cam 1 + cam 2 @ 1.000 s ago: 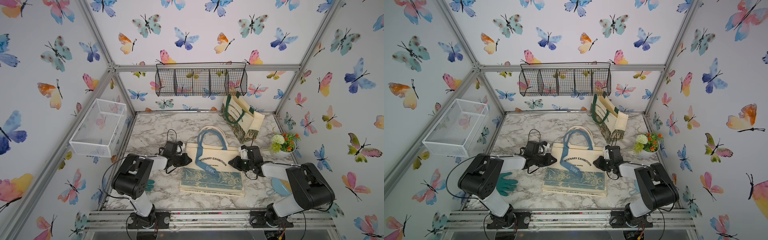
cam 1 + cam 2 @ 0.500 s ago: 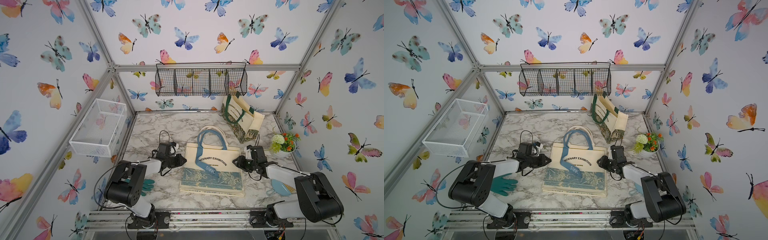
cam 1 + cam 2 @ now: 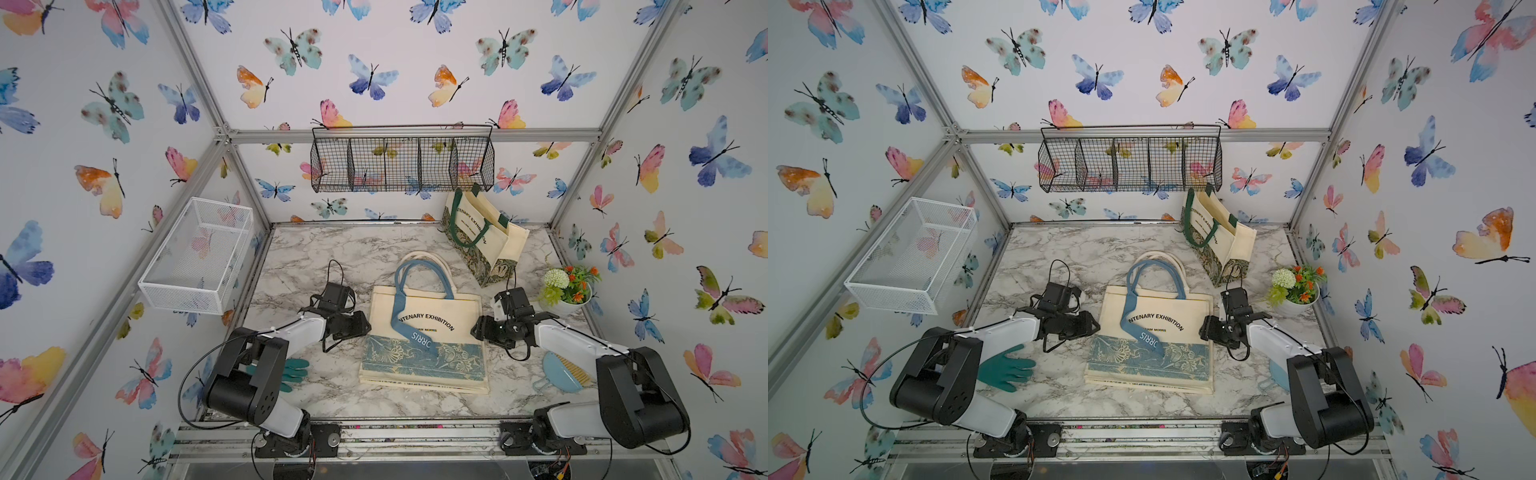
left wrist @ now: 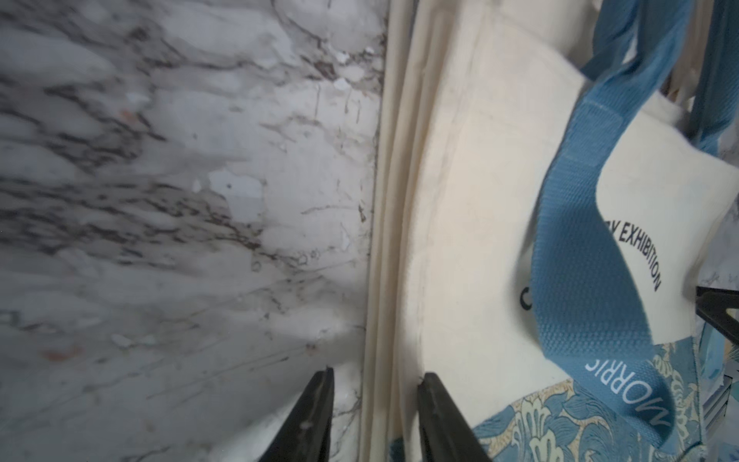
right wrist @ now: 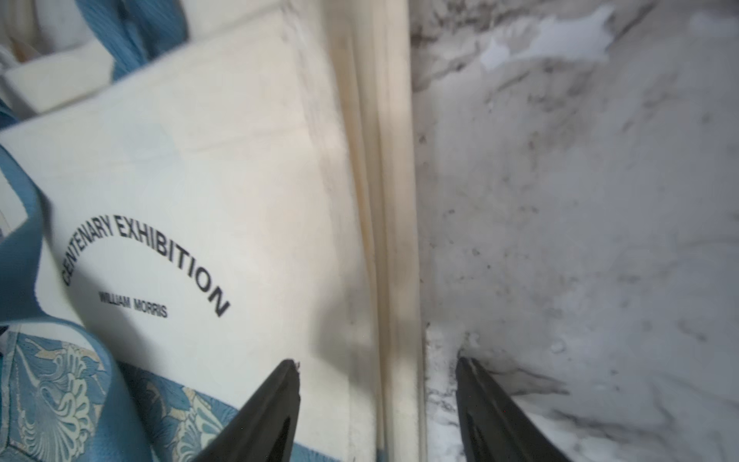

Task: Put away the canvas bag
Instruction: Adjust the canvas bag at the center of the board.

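Canvas bag [image 3: 449, 299] flat mid-frame on the desk [image 3: 332, 249], about to be gripped at both side edges.
Left tool [image 4: 376, 378], prongs apart, straddles its left edge. Its handles [image 3: 397, 282] point to the frame's top, so its length runs top to bottom. Right tool [image 5: 378, 362], prongs apart, straddles the right edge. Next, probably: clamp both, lift evenly.

Black wire basket [image 3: 402, 164]: hangs on the back wall, split into compartments.
White mesh basket [image 3: 195, 255]: fixed to the left wall.
Green-handled tote [image 3: 482, 237]: stands upright at the back right, below the wire basket's end.
Potted flowers [image 3: 569, 286]: by the right wall.
Teal glove [image 3: 1007, 368]: lies flat, front left.
Blue brush [image 3: 563, 372]: lies front right.
Tabletop [image 3: 332, 245]: marble pattern.
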